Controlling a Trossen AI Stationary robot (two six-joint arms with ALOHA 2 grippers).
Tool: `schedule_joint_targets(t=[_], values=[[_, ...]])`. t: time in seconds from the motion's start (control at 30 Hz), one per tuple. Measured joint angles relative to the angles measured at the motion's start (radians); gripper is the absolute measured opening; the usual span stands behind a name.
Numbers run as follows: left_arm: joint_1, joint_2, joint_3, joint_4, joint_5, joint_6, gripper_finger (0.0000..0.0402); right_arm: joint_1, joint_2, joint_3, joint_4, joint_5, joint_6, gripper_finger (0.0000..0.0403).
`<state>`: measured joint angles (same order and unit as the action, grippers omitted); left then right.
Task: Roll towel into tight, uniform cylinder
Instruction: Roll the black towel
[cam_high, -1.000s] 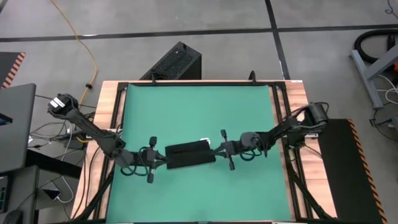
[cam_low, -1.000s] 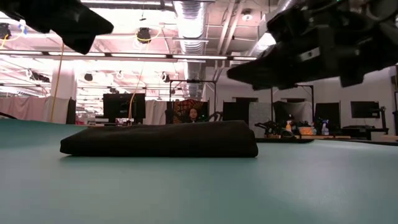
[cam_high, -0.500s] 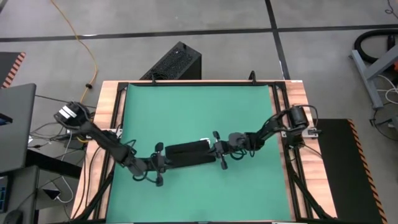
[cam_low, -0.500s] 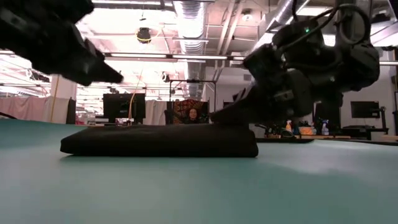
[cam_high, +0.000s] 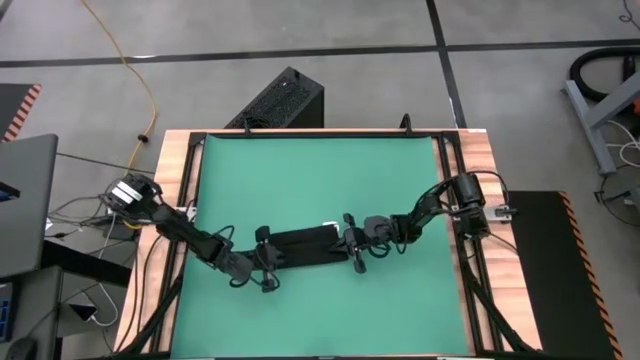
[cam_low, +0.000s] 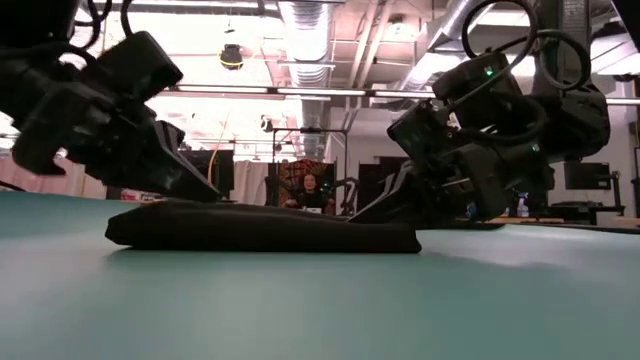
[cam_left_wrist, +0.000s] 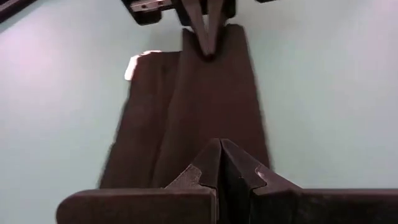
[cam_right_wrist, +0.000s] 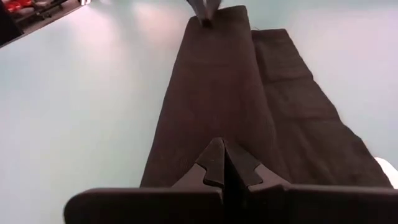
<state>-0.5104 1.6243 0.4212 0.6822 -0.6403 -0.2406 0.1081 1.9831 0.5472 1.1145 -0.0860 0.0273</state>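
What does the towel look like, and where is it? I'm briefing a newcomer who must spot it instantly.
On the green mat, around its middle, the towel is a long flat black folded cloth between the left gripper and right gripper, each shut on one end. A small white tag marks it.

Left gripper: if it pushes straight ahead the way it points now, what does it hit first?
The towel itself: the left gripper, fingers shut, sits at its end. Beyond the cloth's length, the right gripper faces it from the far end.
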Motion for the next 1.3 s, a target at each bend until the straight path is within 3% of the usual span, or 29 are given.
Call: schedule_joint_targets(t=[0.27,0.63,0.87,1.3], values=[[0.041,-0.001,0.0,-0.031,0.08,0.009,0.0,0.0,0.0,0.0,-0.002,0.005,0.003,0.0016],[0.04,-0.001,-0.009,-0.113,0.067,-0.055,0.0,0.0,0.0,0.0,-0.002,0.005,0.026,0.0018],[0.037,-0.001,-0.065,-0.082,0.055,-0.129,0.0,0.0,0.0,0.0,-0.002,0.005,0.026,0.0019],[0.034,0.035,-0.065,-0.072,0.052,-0.131,0.0,0.0,0.0,0.0,-0.003,0.005,0.026,0.0019]])
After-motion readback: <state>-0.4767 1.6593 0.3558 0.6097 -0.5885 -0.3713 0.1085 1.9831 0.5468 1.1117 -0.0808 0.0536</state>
